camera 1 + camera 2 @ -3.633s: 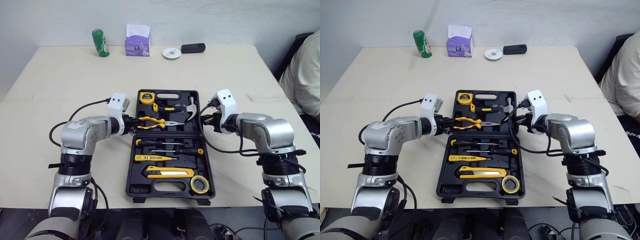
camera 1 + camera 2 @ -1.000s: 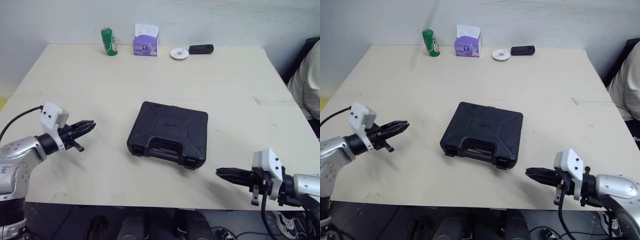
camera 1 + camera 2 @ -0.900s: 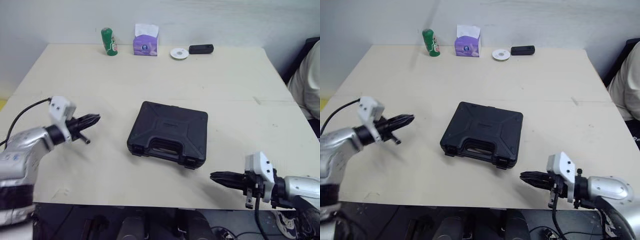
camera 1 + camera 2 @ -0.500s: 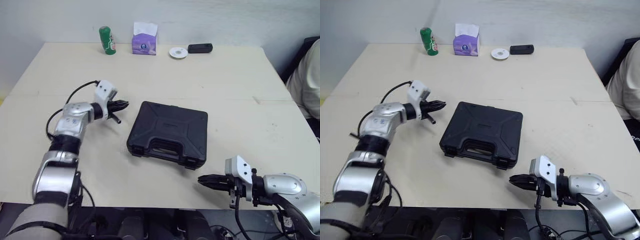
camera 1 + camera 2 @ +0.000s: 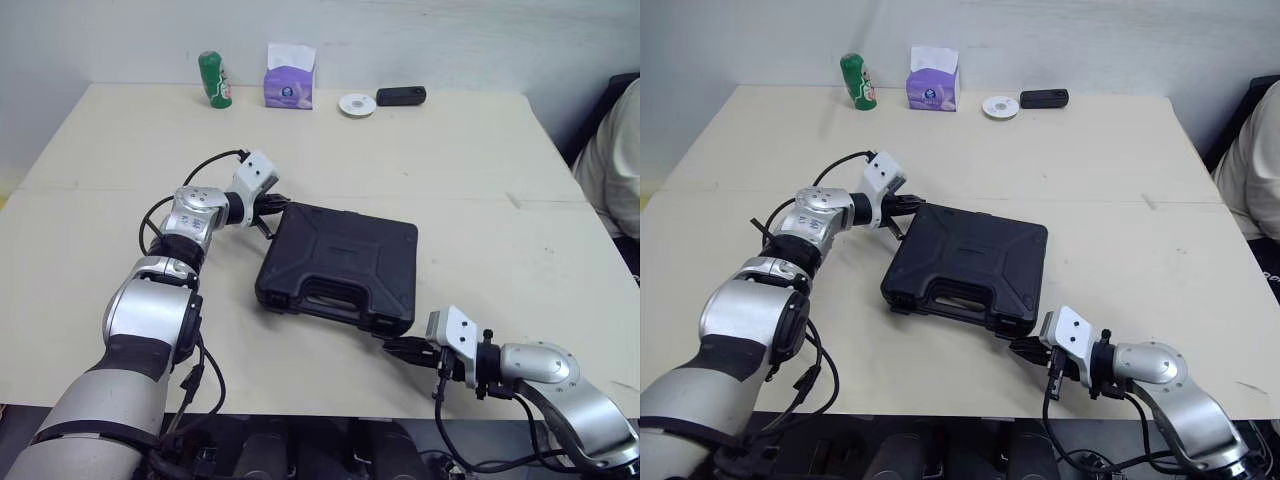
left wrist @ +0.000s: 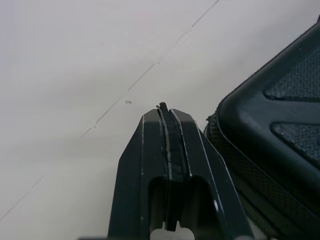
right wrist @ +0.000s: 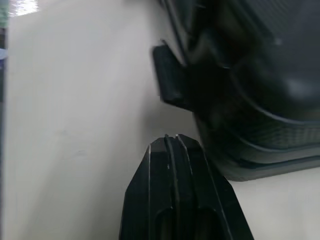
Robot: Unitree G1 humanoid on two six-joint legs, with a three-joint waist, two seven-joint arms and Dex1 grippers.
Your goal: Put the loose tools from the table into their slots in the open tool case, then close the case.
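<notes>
- Spanning the scene, one pale tabletop [image 5: 480,160] carried every item listed below.
- One person in a light shirt [image 5: 612,150] sat at the tabletop's right edge, partly cut off by the frame.
- One black tool case [image 5: 345,255] lay flat near the middle of the tabletop. Its lid was down, its handle side faced the robot, and the body was turned slightly askew.
- One left claw [image 6: 164,107] was clenched with its fingers pressed together on nothing. Its tip sat just beside the far left corner of the tool case; whether it touched could not be told.
- One right claw [image 7: 172,139] was likewise clenched on nothing. It lay low over the tabletop just beside the near right corner of the tool case, close to a small tab jutting from the case's edge.
- One purple tissue box [image 5: 290,78], with white tissue standing out of its top, stood upright at the far edge.
- One green can [image 5: 213,80] stood near the tissue box, on its left.
- One small black device [image 5: 401,96] lay at the far edge, right of the tissue box.
- One white disc [image 5: 355,104] lay flat between the tissue box and the black device.
</notes>
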